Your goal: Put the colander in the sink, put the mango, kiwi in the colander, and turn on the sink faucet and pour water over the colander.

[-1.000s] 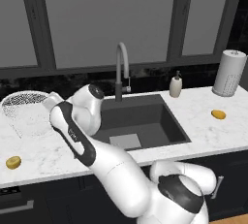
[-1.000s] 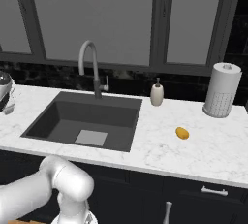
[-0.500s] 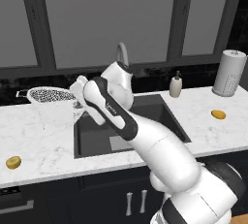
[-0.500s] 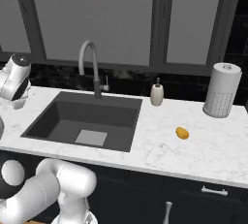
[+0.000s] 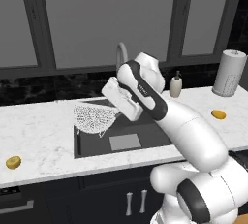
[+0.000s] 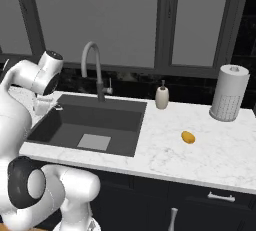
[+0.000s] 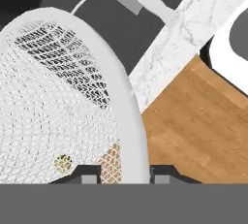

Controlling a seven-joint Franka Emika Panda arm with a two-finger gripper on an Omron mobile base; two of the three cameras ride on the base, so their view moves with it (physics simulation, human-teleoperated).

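A simulated kitchen is shown, with a white marble counter run along a dark backsplash under tall grey-paned windows with dark frames. Dark cabinets with pale handles are set below the counter, and in the hand view a wooden floor is seen beyond the counter's edge.

A dark grey sink with a light grey square on its floor is sunk into the counter. A slim grey faucet with a high arched spout is mounted behind it; no water is seen running. Just right of the faucet a small cream soap bottle is stood, and further right, near the wall, a white paper towel roll.

The white mesh colander is held in the air, tilted, over the left part of the sink. Its rim is pinched between the fingers, which are nearly closed on it, as is seen in the hand view, where the white rim passes between the two dark tips.

The mango, a bright orange-yellow oval, is laid on the counter right of the sink, well apart from the basin. The kiwi, a duller yellow-brown oval, is laid near the front edge of the counter far left of the sink.
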